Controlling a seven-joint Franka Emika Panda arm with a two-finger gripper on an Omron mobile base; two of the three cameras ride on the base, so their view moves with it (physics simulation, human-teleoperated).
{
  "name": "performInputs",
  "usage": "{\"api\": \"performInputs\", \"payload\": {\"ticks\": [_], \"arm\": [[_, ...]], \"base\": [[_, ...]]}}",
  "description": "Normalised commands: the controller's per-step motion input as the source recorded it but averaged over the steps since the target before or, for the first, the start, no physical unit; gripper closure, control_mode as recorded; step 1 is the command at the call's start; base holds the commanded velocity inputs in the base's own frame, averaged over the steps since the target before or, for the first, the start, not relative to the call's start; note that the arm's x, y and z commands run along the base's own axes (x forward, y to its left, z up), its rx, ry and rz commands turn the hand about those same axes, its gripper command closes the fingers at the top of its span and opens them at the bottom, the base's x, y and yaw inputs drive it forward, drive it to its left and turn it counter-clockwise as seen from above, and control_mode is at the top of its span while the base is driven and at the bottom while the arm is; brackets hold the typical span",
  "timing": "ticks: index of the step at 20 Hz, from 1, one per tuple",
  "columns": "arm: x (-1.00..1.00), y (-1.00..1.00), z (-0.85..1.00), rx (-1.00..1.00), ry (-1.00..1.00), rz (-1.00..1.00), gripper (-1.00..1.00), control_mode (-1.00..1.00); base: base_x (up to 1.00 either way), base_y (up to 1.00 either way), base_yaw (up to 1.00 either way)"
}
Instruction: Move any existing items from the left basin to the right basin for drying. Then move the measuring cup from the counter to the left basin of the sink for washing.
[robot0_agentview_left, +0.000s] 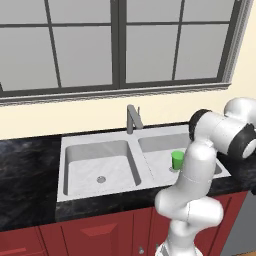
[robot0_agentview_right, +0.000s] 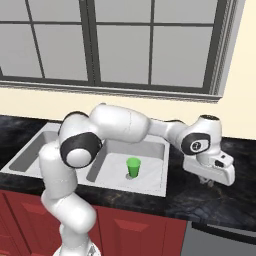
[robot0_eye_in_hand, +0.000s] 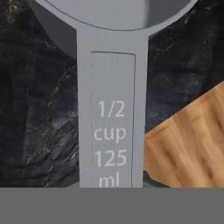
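Observation:
The measuring cup (robot0_eye_in_hand: 111, 109) is a grey metal cup, and its long flat handle marked "1/2 cup 125 ml" runs up the middle of the hand view to the bowl at the top. It lies over the black counter (robot0_eye_in_hand: 39, 109). My gripper (robot0_agentview_right: 206, 182) is down at the counter (robot0_agentview_right: 220, 202), right of the sink (robot0_agentview_right: 150, 187), right over that handle. Its fingertips are hidden, so I cannot tell whether they are closed. The left basin (robot0_agentview_left: 100, 167) holds nothing. A small green tumbler (robot0_agentview_left: 177, 160) stands upright in the right basin (robot0_agentview_left: 160, 145).
The grey faucet (robot0_agentview_left: 132, 119) rises behind the sink's divider. A window spans the wall behind the sink. The counter's front edge, with wooden floor (robot0_eye_in_hand: 188, 140) below it, lies just right of the cup's handle. Red cabinet fronts (robot0_agentview_left: 100, 232) sit under the counter.

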Motion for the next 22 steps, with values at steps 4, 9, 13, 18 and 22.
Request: {"api": "performInputs", "payload": {"ticks": [4,9,13,18,22], "arm": [[-0.24,0.77,0.46,0.0,0.0,0.2,1.0,-1.0],[-0.27,0.63,0.48,0.0,0.0,0.25,1.0,-1.0],[-0.2,0.71,0.4,0.0,0.0,0.3,1.0,-1.0],[-0.17,0.83,0.27,0.0,0.01,0.36,1.0,-1.0],[-0.05,0.8,0.26,0.0,0.04,0.38,1.0,-1.0]], "base": [[0.0,0.0,0.0],[0.0,0.0,0.0],[0.0,0.0,0.0],[0.0,0.0,0.0],[0.0,0.0,0.0]]}}
